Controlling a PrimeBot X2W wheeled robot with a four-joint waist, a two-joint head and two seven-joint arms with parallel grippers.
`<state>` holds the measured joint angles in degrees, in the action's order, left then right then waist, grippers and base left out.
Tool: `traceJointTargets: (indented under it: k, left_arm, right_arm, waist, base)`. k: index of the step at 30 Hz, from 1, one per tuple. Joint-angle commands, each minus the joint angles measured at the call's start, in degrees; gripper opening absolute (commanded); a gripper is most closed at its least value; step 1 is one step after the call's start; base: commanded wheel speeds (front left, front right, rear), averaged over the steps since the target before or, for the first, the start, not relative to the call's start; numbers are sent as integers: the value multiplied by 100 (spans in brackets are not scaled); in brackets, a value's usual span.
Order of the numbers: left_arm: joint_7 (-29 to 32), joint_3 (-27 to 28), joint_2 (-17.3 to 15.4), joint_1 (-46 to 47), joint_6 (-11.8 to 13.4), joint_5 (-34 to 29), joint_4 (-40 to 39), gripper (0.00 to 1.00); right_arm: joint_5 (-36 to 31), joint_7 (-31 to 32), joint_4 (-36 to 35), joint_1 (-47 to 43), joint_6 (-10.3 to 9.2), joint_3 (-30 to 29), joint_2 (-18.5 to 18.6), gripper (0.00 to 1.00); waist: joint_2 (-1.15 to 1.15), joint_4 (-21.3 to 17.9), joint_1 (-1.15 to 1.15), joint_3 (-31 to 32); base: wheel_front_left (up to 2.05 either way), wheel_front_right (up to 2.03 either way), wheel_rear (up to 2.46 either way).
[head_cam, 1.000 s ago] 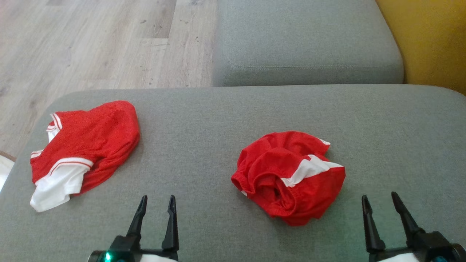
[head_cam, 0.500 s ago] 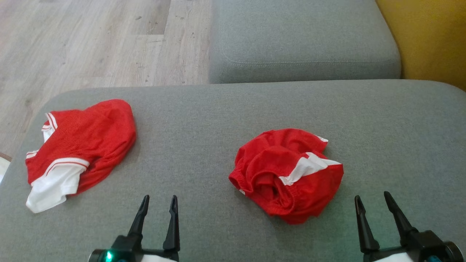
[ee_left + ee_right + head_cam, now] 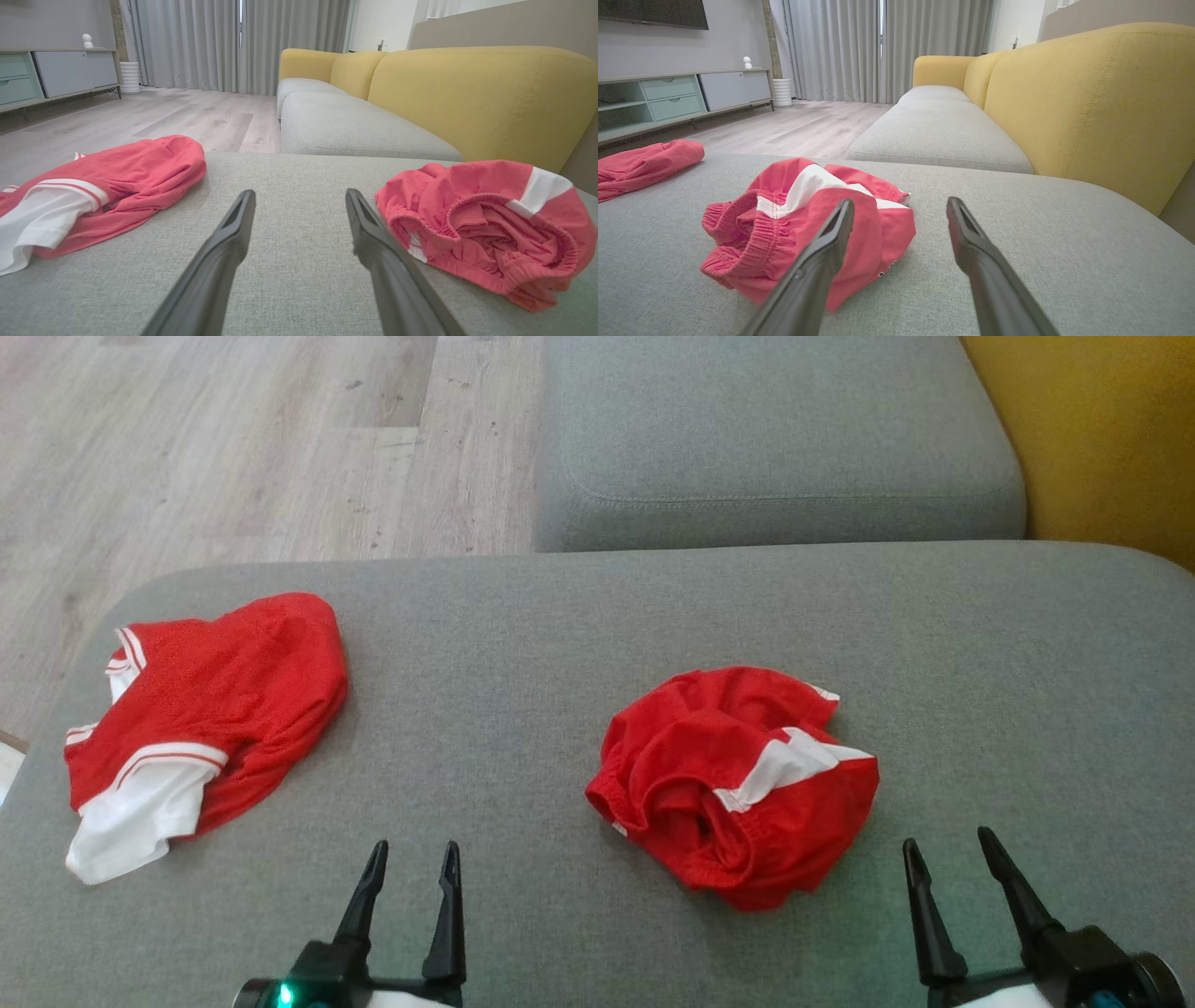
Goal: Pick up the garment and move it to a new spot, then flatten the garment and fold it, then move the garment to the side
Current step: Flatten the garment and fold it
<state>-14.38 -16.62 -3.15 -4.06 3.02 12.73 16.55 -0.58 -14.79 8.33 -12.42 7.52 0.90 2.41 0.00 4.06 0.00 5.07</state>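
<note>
A crumpled red garment (image 3: 733, 784) with a white stripe and an elastic waistband lies in a heap at the middle of the grey cushion (image 3: 523, 644). It also appears in the left wrist view (image 3: 481, 228) and the right wrist view (image 3: 803, 224). A second red and white garment (image 3: 201, 719) lies flatter at the cushion's left end. My left gripper (image 3: 414, 847) is open over bare cushion, left of the heap. My right gripper (image 3: 945, 838) is open just right of the heap, touching nothing. Both grippers' own views show empty fingers (image 3: 300, 193) (image 3: 900, 201).
A second grey seat cushion (image 3: 784, 439) lies beyond, with a yellow sofa back (image 3: 1111, 439) on the right. Wooden floor (image 3: 233, 448) runs past the cushion's far left edge. A low cabinet (image 3: 668, 98) and curtains stand across the room.
The head view has shifted slightly. My right gripper has edged a little left towards the crumpled garment. Both grippers stay open and the garments lie as before.
</note>
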Motion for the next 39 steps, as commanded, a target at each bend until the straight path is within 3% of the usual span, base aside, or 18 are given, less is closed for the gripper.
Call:
traceJointTargets:
  k: [1, 11, 19, 22, 23, 29, 39]
  left_arm:
    - [-62, 143, 27, 291, 11, 79, -129, 100]
    - [-62, -337, 27, 686, -202, 582, 125, 100]
    - [47, -1514, 27, 1701, -466, 1995, 725, 100]
    - [347, -1997, 27, 1990, -587, 2843, 846, 100]
    - [548, -2284, 27, 2171, -601, 3377, 871, 100]
    - [1014, -2985, 27, 2577, -527, 4671, 807, 100]
    - [562, -3498, 27, 3073, -333, 4934, 1102, 100]
  right_arm:
    - [-32, -21, -154, 290, -3, 134, 47, 100]
    - [-80, -21, -209, 384, -3, 208, 47, 100]
    - [-112, -21, -205, 580, -3, 384, 47, 100]
    - [-142, -21, -190, 631, -3, 484, 47, 100]
    - [-167, -21, -189, 693, -3, 521, 47, 100]
    - [-209, -21, -196, 843, -3, 564, 47, 100]
    - [-215, -21, -181, 881, -3, 571, 47, 100]
  waist:
    - [0, -9, 0, -9]
    - [0, -171, 0, -240]
    - [0, -523, 0, -549]
    - [0, -681, 0, -632]
    - [0, -799, 0, -707]
    - [0, -1136, 0, -910]
    - [0, -1509, 0, -1024]
  base:
    - [0, 0, 0]
    - [0, 0, 0]
    - [0, 0, 0]
    - [0, 0, 0]
    - [0, 0, 0]
    - [0, 0, 0]
    - [0, 0, 0]
